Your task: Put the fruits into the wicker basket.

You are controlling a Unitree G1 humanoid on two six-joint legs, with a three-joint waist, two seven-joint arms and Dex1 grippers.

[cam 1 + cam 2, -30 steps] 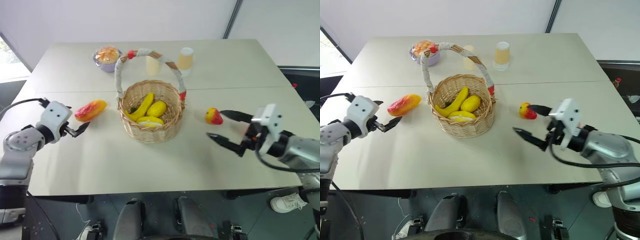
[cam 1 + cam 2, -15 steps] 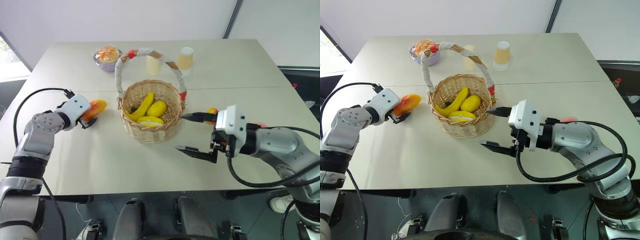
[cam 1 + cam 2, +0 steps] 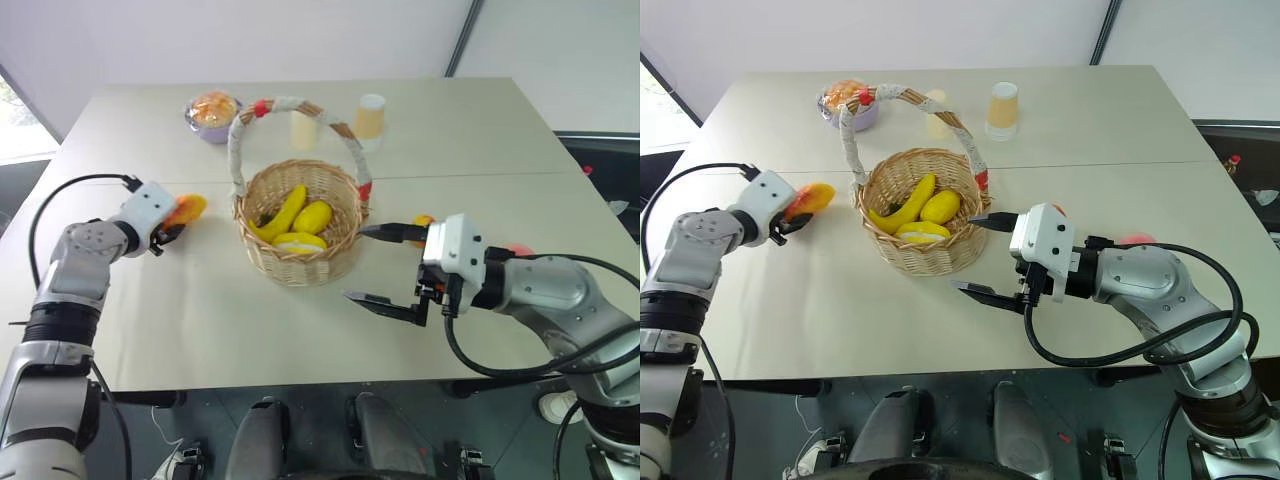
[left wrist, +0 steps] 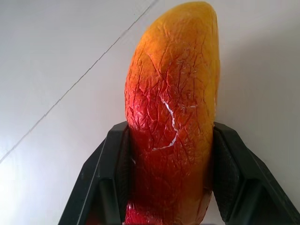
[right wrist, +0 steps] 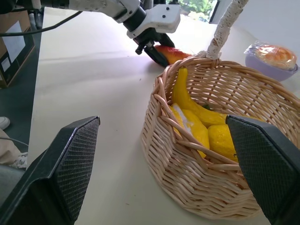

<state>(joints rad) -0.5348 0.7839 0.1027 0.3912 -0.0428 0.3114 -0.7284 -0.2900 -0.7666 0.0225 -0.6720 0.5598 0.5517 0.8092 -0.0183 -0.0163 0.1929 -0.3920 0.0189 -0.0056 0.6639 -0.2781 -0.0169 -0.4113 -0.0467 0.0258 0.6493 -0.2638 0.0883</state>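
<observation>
My left gripper is shut on the orange-red mango, its black fingers pressing both sides. This mango is at table level, left of the wicker basket. Inside the basket lie a banana and two lemons. My right gripper stands wide open beside the basket's right wall, holding nothing. The small red-and-yellow apple peeks out behind that gripper. A pink peach shows behind the right forearm.
At the table's far side stand a purple bowl of orange food and two pale yellow cups. The basket's tall handle arches over its middle. The table's front edge runs below both arms.
My left gripper moved forward onto the mango and shut on it. The right arm swung left toward the basket, covering most of the apple, then held still with its jaws open.
</observation>
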